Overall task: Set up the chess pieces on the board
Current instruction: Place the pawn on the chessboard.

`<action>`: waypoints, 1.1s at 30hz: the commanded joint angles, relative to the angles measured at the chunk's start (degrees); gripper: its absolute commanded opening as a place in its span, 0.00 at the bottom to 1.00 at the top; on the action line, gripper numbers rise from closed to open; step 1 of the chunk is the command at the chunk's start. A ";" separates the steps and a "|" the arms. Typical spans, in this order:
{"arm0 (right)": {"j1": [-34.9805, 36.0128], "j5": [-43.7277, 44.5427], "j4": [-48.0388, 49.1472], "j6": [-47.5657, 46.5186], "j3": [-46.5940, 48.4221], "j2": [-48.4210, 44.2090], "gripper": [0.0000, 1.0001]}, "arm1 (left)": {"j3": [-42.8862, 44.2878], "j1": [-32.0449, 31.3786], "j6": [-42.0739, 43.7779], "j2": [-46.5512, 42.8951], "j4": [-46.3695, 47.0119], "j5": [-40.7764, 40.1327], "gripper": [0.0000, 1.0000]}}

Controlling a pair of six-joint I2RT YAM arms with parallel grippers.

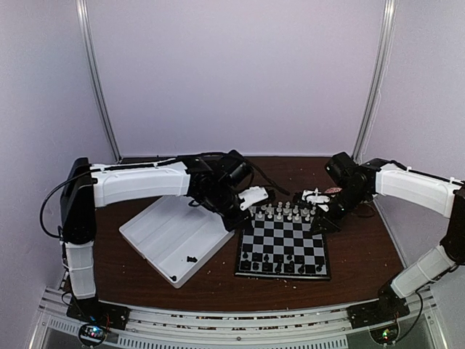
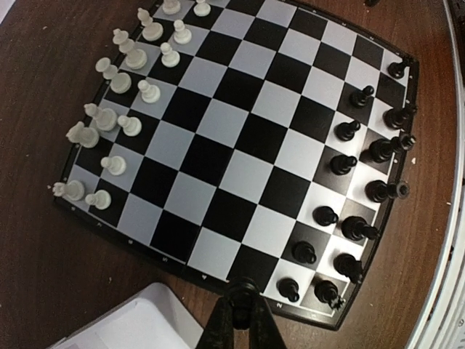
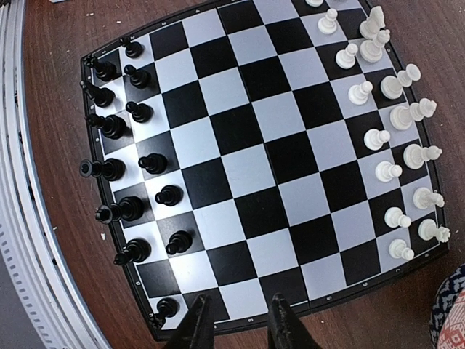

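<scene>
Now left gripper [image 2: 238,291], closed on a black chess piece, hovering at board [image 2: 218,145] edge; black pieces [image 1: 191,259] lying in tray [image 1: 156,229] to its left, nearer left arm [image 1: 138,182]; right gripper [image 3: 238,305] spread, empty.

I find no text, brand or number that I can read. The thin black border of the board [image 2: 240,156] carries tiny pale marks [image 2: 280,306] along its edge at six o'clock in my left wrist view. My right wrist view shows the same, all too small to make out.
</scene>
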 commanded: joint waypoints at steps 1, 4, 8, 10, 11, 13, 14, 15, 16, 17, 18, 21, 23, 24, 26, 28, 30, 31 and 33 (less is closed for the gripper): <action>-0.53 0.70 2.85 1.38 -2.50 -2.51 0.28 | 5.06 -0.95 1.21 5.40 -1.73 1.12 0.03; -0.60 0.62 3.33 1.60 -3.09 -3.73 0.28 | 6.13 -1.91 1.66 7.51 -2.12 0.32 0.03; -0.53 0.66 3.90 1.42 -3.36 -4.06 0.28 | 6.93 -2.18 2.10 9.94 -2.76 -0.28 0.03; -0.46 0.35 3.71 1.49 -3.13 -3.58 0.29 | 7.32 -2.18 2.35 10.84 -2.80 -0.32 0.03; -0.48 0.21 3.64 1.45 -3.06 -3.38 0.29 | 7.58 -2.18 2.46 11.29 -2.80 -0.25 0.03; -0.53 -0.04 3.52 1.44 -2.92 -3.44 0.29 | 8.22 -2.18 2.55 12.02 -3.10 0.15 0.03; -0.55 -0.08 3.56 1.38 -2.89 -3.51 0.29 | 8.42 -2.18 2.67 12.26 -3.07 0.40 0.03; -0.51 -0.08 3.50 1.38 -2.83 -3.57 0.29 | 8.59 -2.26 2.69 12.56 -3.11 0.52 0.03; -0.53 -0.16 3.43 1.37 -2.75 -3.60 0.29 | 8.77 -2.27 2.69 12.83 -3.07 0.69 0.03; -0.53 -0.24 3.33 1.36 -2.68 -3.57 0.29 | 8.94 -2.27 2.61 13.09 -3.13 0.90 0.04; -0.53 -0.26 3.35 1.41 -2.61 -3.54 0.29 | 9.09 -2.33 2.60 13.36 -3.24 0.90 0.04; -0.53 -0.09 3.31 1.40 -2.67 -3.38 0.29 | 9.24 -2.57 2.55 13.62 -3.28 0.26 0.09; -0.53 -0.01 3.48 1.29 -2.57 -3.35 0.29 | 9.37 -2.58 2.58 13.62 -3.29 0.12 0.10; -0.53 -0.02 3.40 1.35 -2.44 -3.29 0.29 | 9.48 -2.55 2.60 13.62 -3.25 0.00 0.12; -0.53 -0.09 3.27 1.42 -2.21 -3.19 0.29 | 9.67 -2.59 2.51 13.54 -3.25 0.08 0.14; -0.57 -0.17 3.11 1.36 -1.88 -3.26 0.29 | 9.84 -2.56 2.22 13.26 -3.24 -0.08 0.17; -0.53 -0.18 2.84 1.24 -1.64 -3.36 0.29 | 9.63 -2.53 2.01 12.24 -2.72 -0.42 0.21; -0.53 -0.18 2.66 1.12 -1.40 -3.35 0.29 | 9.37 -2.53 2.01 11.83 -2.33 -0.54 0.23; -0.55 -0.17 2.26 0.86 -0.97 -3.36 0.29 | 8.99 -2.53 1.89 10.51 -1.69 -0.48 0.25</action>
